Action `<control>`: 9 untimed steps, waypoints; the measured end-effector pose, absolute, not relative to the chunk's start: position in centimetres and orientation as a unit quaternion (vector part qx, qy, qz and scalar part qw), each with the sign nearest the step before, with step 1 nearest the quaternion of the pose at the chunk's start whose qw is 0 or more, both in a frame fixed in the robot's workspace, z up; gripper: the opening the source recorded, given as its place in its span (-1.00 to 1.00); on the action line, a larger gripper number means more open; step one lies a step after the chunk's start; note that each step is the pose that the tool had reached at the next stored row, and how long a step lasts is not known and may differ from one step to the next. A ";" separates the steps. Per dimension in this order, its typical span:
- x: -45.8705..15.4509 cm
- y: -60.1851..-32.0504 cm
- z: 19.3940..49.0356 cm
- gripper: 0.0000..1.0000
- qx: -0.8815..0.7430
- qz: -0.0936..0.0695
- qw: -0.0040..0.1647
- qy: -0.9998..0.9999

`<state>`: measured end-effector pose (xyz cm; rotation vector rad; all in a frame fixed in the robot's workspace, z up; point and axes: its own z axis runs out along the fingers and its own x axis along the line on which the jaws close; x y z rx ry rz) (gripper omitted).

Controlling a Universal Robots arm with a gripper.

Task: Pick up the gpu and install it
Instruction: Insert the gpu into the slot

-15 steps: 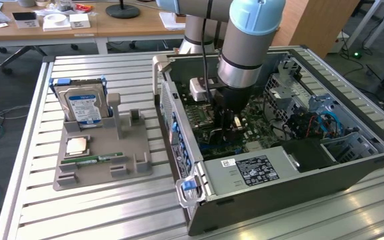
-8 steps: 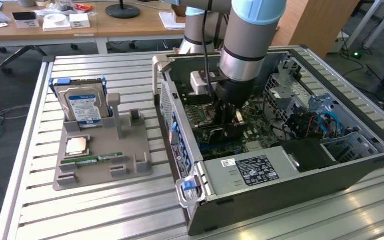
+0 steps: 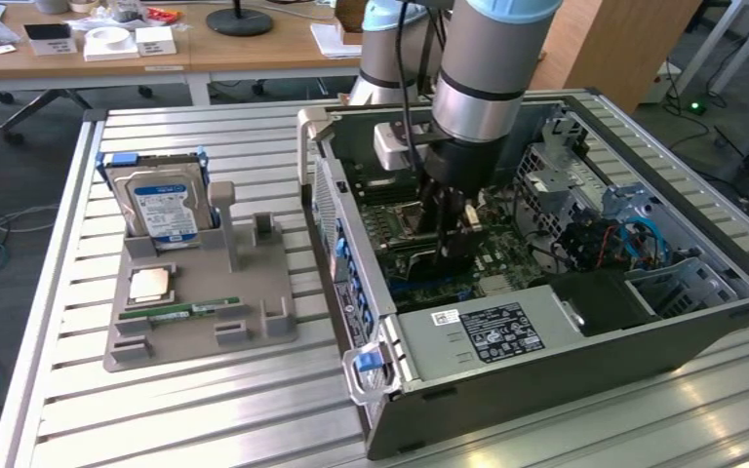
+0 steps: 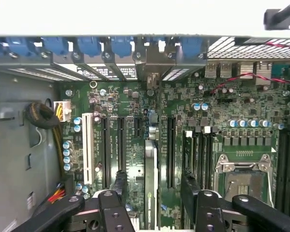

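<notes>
Open grey computer tower case [image 3: 583, 341] lying on slatted metal table [image 3: 192, 419], right of frame centre in exterior view. Green motherboard [image 4: 130, 121] exposed inside. Black two-fingered gripper [image 4: 152, 205] lowered into case, fingers [image 4: 118, 186] open either side of thin dark gpu card [image 4: 151, 183], standing edge-on among motherboard slots, low centre of wrist view.

Inside the case [image 3: 583, 322], the arm [image 3: 479, 97] hides the board [image 3: 505, 258] beneath it. The gpu [image 4: 151, 179] stands edge-on between the fingers [image 4: 121, 186], its lower end cut off. Whether it sits in a slot cannot be told.
</notes>
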<state>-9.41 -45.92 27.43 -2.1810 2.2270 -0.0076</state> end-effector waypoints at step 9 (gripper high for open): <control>-9.4 -45.9 29.1 0.14 -0.700 -0.002 0.012 0.714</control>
